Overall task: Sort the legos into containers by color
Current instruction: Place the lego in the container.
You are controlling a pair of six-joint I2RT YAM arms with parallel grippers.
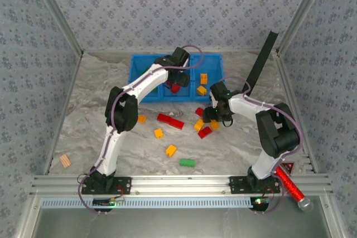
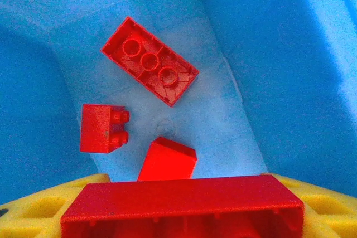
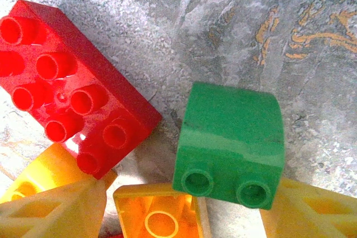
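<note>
**Top external view.** The left gripper [image 1: 170, 81] is hanging over the middle compartment of the bright blue ribbed plastic tray [image 1: 139, 62]. The right gripper [image 1: 215, 116] is working low among loose red, green and orange-yellow plastic bricks on the marbled grey worktop [image 1: 95, 98].

**Left wrist view.** The left gripper is pinching an oblong red plastic brick [image 2: 184, 207] above three smaller red bricks [image 2: 149, 61] lying on the compartment floor. Step judged in hand: depositing red with red. Next move: parting the fingers so the brick is dropping clear.

**Right wrist view.** The right gripper [image 3: 184, 221], fingers spread, is straddling an upturned orange-yellow brick [image 3: 159, 218]. A rounded green brick [image 3: 228, 143] and a red eight-stud brick [image 3: 72, 98] are crowding it. Next move: closing on one brick alone.
</note>
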